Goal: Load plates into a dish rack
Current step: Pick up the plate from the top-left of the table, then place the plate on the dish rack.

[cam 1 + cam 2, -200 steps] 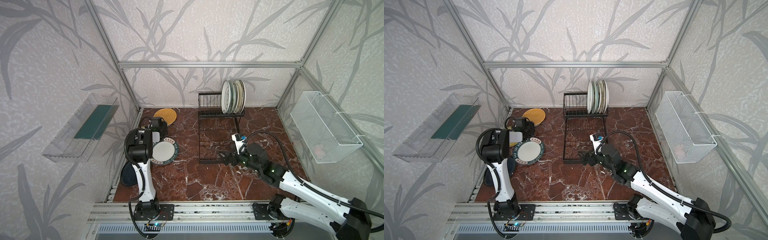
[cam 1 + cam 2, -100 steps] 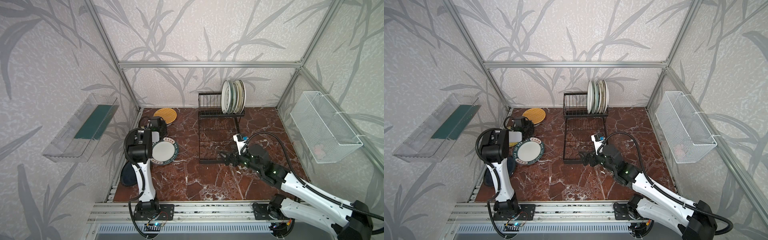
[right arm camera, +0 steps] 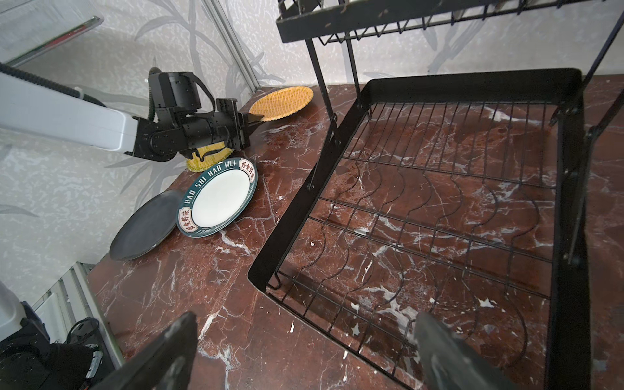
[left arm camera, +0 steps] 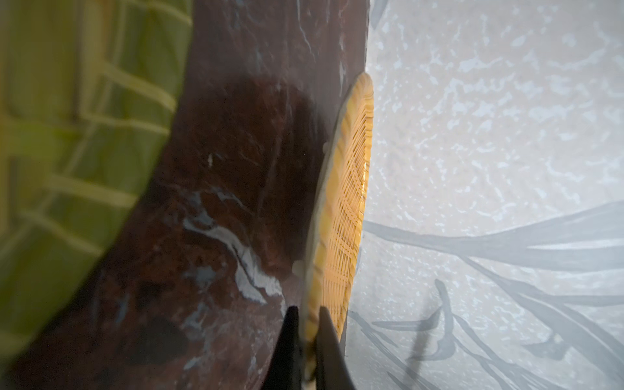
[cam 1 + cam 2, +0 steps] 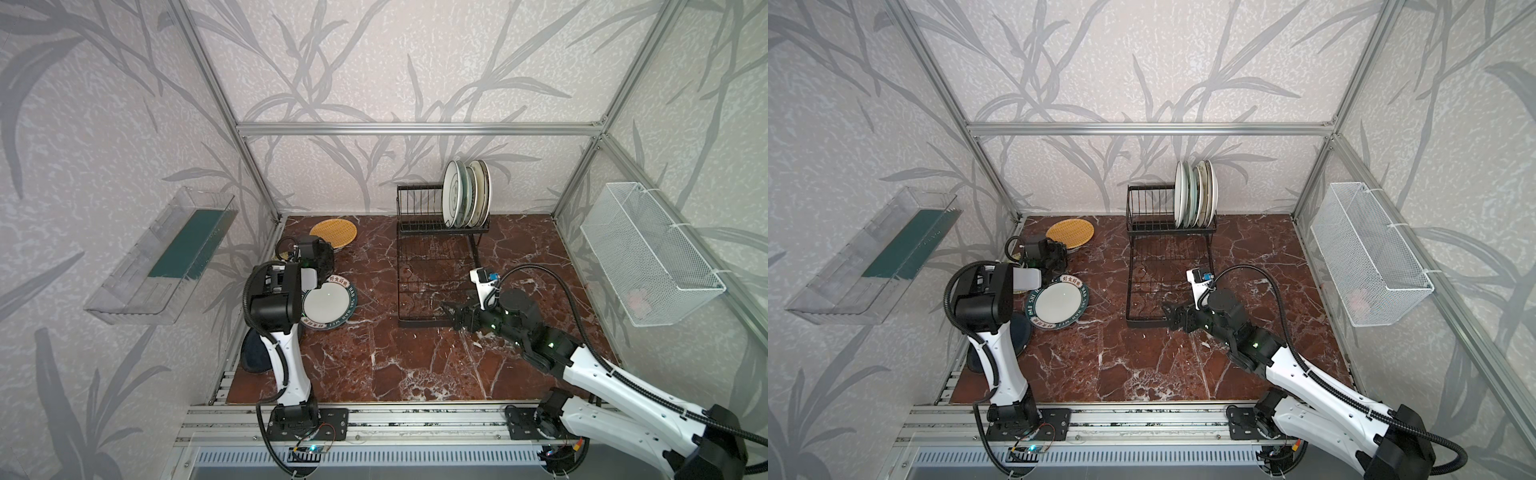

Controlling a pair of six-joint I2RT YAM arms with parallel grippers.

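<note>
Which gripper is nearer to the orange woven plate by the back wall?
Left. The left gripper is shut on the orange woven plate's rim; the right gripper stands open at the dish rack's near edge, well apart from that plate.

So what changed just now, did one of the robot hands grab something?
The left gripper pinched shut on the rim of the orange woven plate. The right gripper stayed open near the front edge of the dish rack, and the racked plates did not move.
</note>
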